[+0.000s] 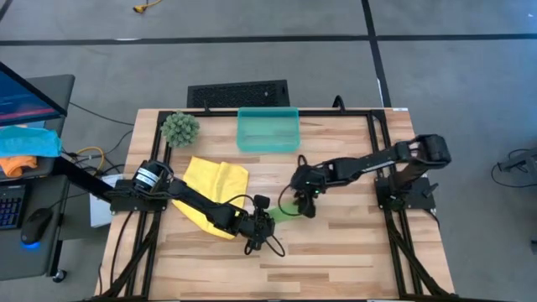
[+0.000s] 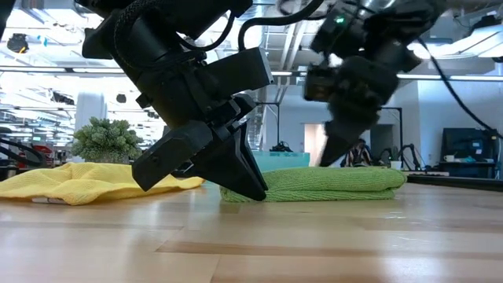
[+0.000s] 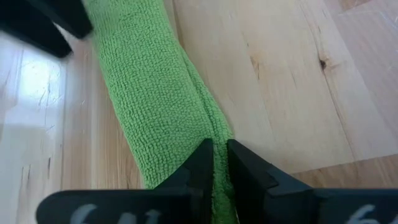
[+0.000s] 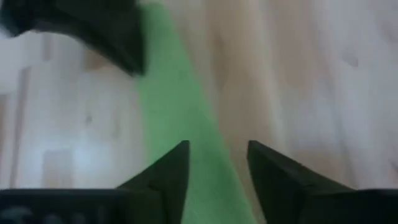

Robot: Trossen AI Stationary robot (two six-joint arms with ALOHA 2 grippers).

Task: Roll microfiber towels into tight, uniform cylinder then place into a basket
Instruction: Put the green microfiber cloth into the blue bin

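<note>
Pinching one end of the lime green towel (image 3: 155,106), the left end effector (image 3: 215,163) has its fingers nearly closed on a thin fold of the cloth, toward the near edge of the bench (image 1: 336,260) around the middle of its width. The towel lies as a narrow, flattened band on the wood rather than a round cylinder, running away from that grip toward the right end effector (image 4: 217,163). That one stands at the band's other end with its fingers parted and the green cloth showing between them; nothing looks clamped there.

The cloth looks light, soft and limp, with a nubby pile that should give the fingers good friction. It would sag and unfold if lifted by one end alone, so the sounder hold is probably across the thick middle of the band, or at both ends together, squeezing all layers at once.

Farther back, toward the left edge, the yellow towel (image 1: 216,183) lies spread and rumpled, not yet rolled. At the far edge, the basket (image 1: 268,143) stands, with nothing visible in it, well apart from both towels.
</note>
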